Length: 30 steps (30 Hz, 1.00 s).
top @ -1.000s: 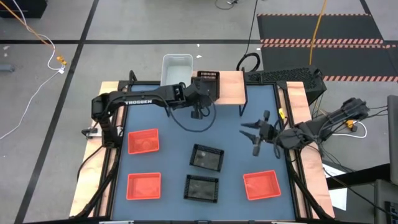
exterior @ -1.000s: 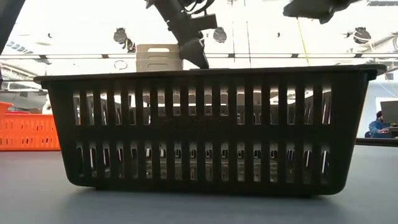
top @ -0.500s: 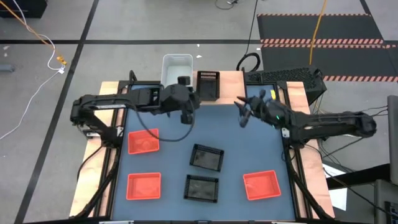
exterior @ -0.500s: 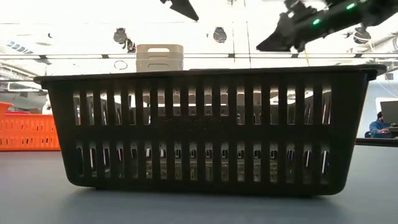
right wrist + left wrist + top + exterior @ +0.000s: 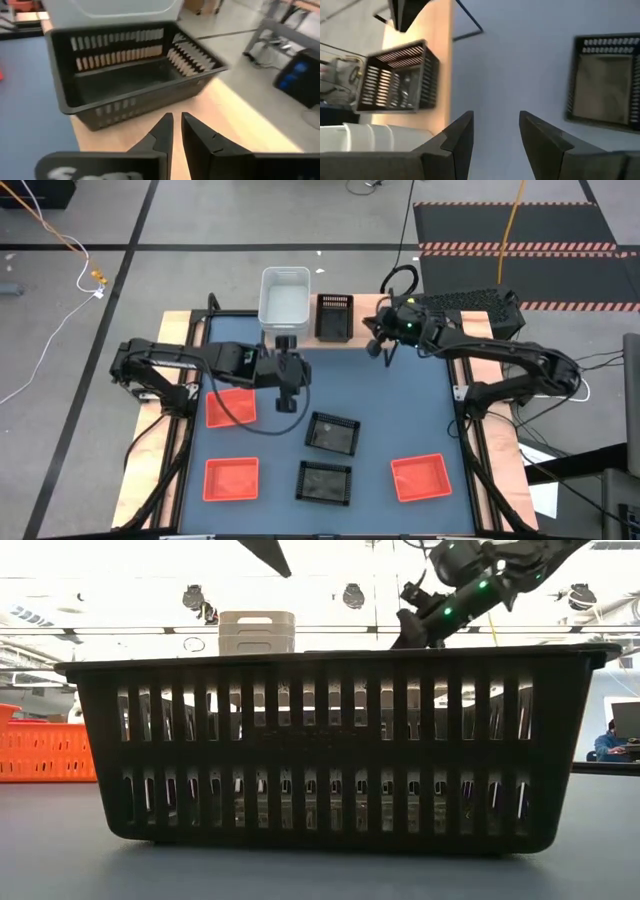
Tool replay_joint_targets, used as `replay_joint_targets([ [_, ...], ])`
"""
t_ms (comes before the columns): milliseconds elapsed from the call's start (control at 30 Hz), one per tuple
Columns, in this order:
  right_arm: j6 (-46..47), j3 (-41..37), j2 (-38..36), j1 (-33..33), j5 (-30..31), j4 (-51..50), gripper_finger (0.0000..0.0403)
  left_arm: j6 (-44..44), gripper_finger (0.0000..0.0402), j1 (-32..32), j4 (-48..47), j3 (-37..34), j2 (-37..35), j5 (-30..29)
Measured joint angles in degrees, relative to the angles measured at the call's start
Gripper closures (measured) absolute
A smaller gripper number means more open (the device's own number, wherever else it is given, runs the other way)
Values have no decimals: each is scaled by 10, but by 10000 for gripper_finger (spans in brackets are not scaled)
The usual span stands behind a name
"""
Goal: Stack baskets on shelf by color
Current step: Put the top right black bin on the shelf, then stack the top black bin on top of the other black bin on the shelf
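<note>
A white basket stack (image 5: 284,296) and one black basket (image 5: 334,317) stand on the wooden shelf (image 5: 366,318) at the table's far edge. Two black baskets (image 5: 332,433) (image 5: 324,482) and three red baskets (image 5: 231,407) (image 5: 231,479) (image 5: 419,477) rest on their bottoms on the blue table. My left gripper (image 5: 285,388) is open and empty above the table, between the shelf and the near black baskets. My right gripper (image 5: 176,122) is shut and empty over the shelf's bare right part, just beside the black basket (image 5: 130,70).
The shelf's right third (image 5: 225,117) is bare wood. In the low view one black basket (image 5: 335,750) fills the foreground and hides most of the table. Wooden side rails (image 5: 490,410) line the table. A person (image 5: 606,740) sits far off in the room.
My left gripper has drawn back from the black basket on the shelf toward the table's near and left side. My right gripper has swung from the table's right side toward the far edge and left, and now stands over the shelf next to the black basket.
</note>
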Motion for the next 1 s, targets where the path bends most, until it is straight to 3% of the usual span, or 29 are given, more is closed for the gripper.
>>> replay_joint_targets([
  [200,2,0,60,0,-7,70,374,-29,240,-17,-12,0,5,-1],
  [667,9,0,101,0,-38,179,374,-28,240,-4,-23,0,6,-3],
  [1000,3,0,100,-28,-37,185,374,-27,240,-2,-22,0,6,-3],
])
